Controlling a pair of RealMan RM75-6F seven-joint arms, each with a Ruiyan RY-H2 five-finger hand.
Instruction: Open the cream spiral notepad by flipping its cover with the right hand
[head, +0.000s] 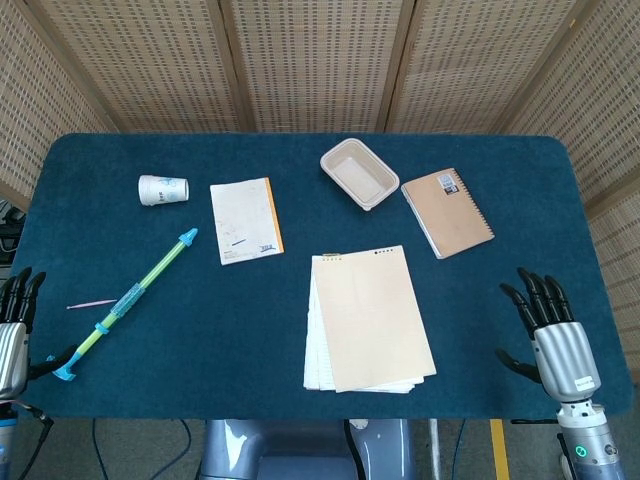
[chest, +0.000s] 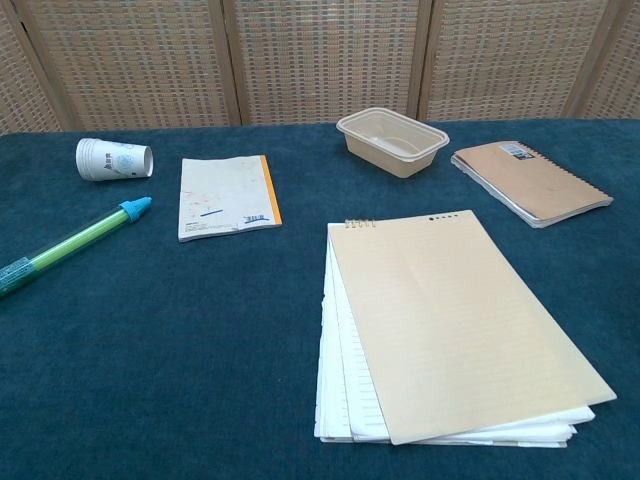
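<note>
Presently right hand (head: 555, 340) hovers empty, fingers spread, near the worktop (head: 480, 300) edge; cream spiral notepad (head: 370, 318) closed, untouched.

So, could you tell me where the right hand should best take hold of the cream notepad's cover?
Probably at the cover's near right corner, approaching from the right hand's side: the binding runs along the far edge, so the near edge lifts free.

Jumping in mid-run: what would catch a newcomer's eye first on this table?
Probably the big cream spiral notepad lying closed at the table's near centre, loose lined sheets fanned out under its left side. Next, the long green and blue pen-shaped toy lying diagonally on the left, and the brown spiral notebook far right beside an empty tray. Both hands, left hand and right hand, wait open at the near edge.
</note>
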